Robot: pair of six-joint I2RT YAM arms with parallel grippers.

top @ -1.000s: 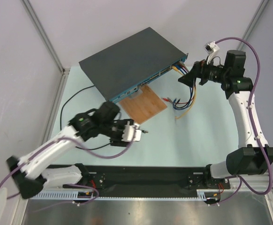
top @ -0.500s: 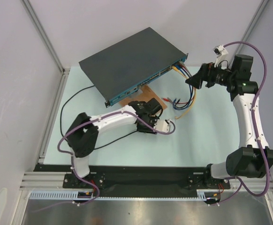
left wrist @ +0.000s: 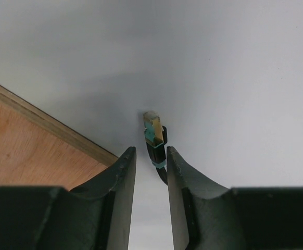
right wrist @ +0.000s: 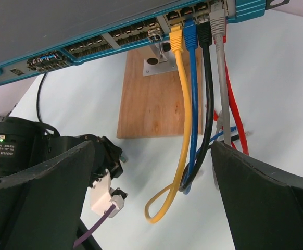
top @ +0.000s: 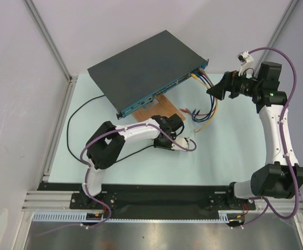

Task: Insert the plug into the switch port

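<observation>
Straddling the thin black cable [left wrist: 160, 167] behind the small pale plug [left wrist: 152, 127], which lies mid-frame pointing up-frame along the fingers' line, the nearer left gripper [left wrist: 150, 151] stands narrowly apart, not yet clamped.

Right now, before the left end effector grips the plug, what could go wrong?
1. The plug sits roughly centred between the fingers of the left end effector, but closing may still twist it.
2. They flank its rear, not its tip, so it might droop.
3. The board edge lies close; a finger might catch it.
</observation>
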